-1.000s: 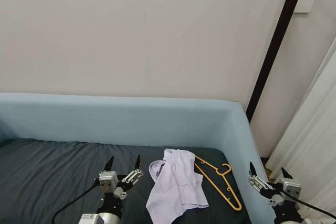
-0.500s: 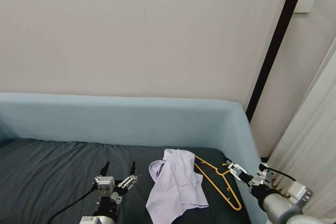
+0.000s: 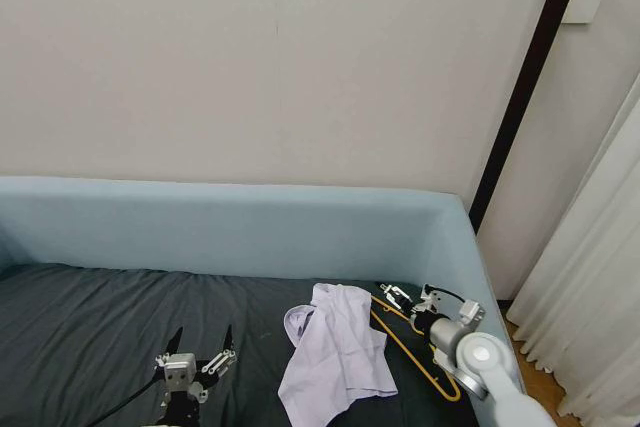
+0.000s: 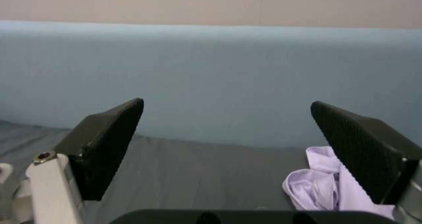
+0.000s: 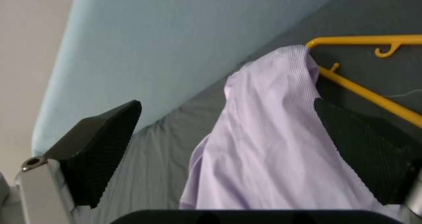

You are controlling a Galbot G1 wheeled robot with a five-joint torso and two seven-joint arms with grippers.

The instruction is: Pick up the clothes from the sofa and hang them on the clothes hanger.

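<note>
Here, a lilac shirt (image 3: 335, 352) lies crumpled on the dark seat of a pale blue sofa (image 3: 250, 227), one edge draped over part of a yellow hanger (image 5: 356, 39) lying flat beside it. The right gripper (image 3: 400, 295) hovers low by the hanger's hook end, close to the shirt, fingers spread wide and holding nothing. The left gripper (image 3: 203, 337) hangs over bare seat on the shirt's other side, a little apart, also wide open and empty. By the look of it, the task has barely begun: the shirt is not yet grasped, lifted or hung.
</note>
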